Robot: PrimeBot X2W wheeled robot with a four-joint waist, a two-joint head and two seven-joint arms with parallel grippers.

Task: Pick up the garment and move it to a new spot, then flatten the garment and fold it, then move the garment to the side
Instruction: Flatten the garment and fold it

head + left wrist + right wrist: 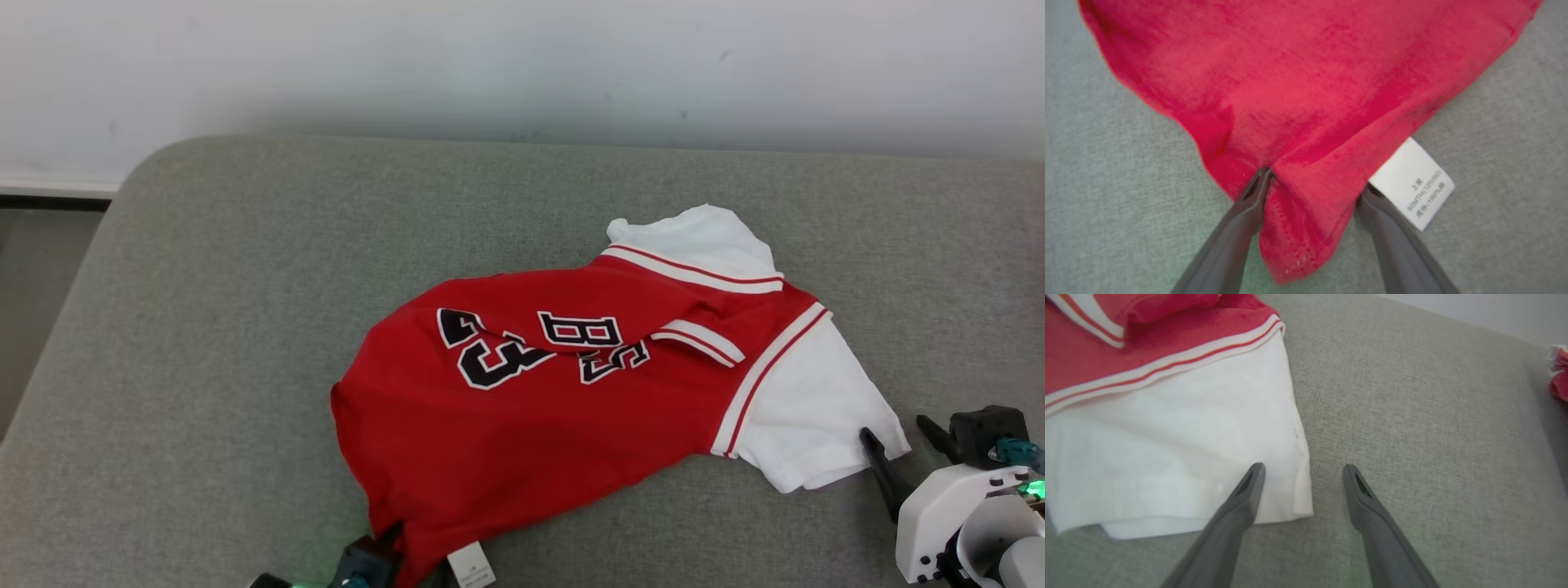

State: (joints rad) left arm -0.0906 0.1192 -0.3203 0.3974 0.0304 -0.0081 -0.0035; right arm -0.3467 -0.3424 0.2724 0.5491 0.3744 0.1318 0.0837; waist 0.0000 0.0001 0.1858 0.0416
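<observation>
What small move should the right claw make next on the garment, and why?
Probably shut the right claw on the white sleeve. Its fingers stand apart, one over the sleeve's edge, the other over bare cushion, so the edge lies between them, not yet gripped.

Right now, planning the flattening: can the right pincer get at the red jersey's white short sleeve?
Likely yes: the right pincer stands open at the white short sleeve, one finger over its edge; nothing on the grey fabric cushion blocks it.

Head view high above the garment (571, 384); both wrist views close on its edges
</observation>
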